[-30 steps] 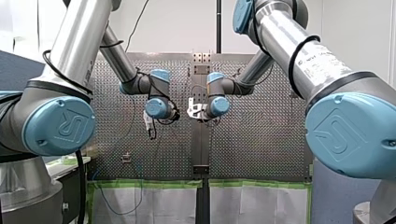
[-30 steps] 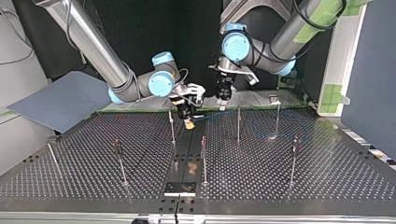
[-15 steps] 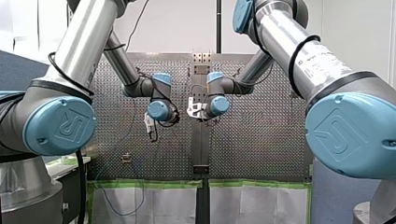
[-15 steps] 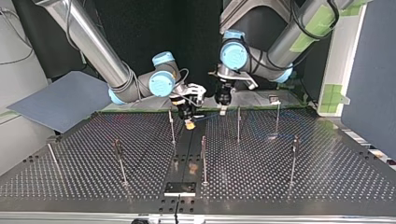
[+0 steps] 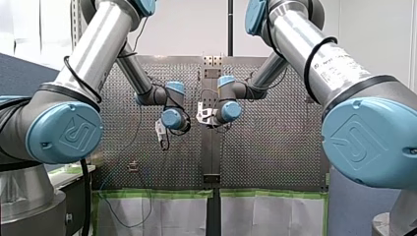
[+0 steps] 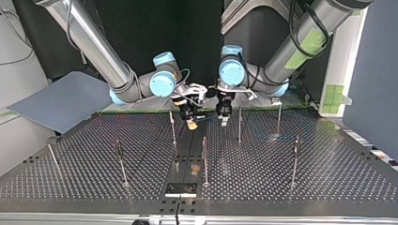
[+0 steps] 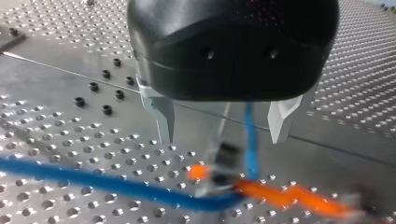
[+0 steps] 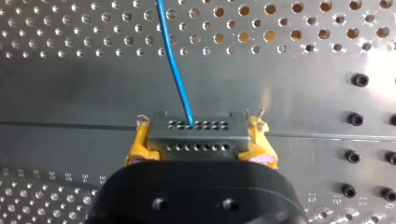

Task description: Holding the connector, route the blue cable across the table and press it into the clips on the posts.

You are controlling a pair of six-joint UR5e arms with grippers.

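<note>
Right claw (image 8: 198, 150): yellow pads clamped on grey connector (image 8: 196, 130); blue cable (image 8: 175, 65) leads from it over counter (image 8: 70, 93) centre strip. Left claw (image 7: 223, 135): fingers wide apart, over cable, gripping nothing.

The table (image 6: 84, 159) is a dark metal sheet drilled all over with small holes. A smooth, undrilled strip (image 6: 187, 145) splits it down the middle, running from the far edge to the near one. Several thin metal posts (image 6: 204, 159) stand upright on it, well apart, on both sides of the strip. A small dark plate (image 6: 180, 189) sits on the strip at the near edge. Up close, the blue cable (image 7: 93, 179) runs low across the holes, and black bolt heads (image 7: 107, 110) are set into the smooth metal.
</note>
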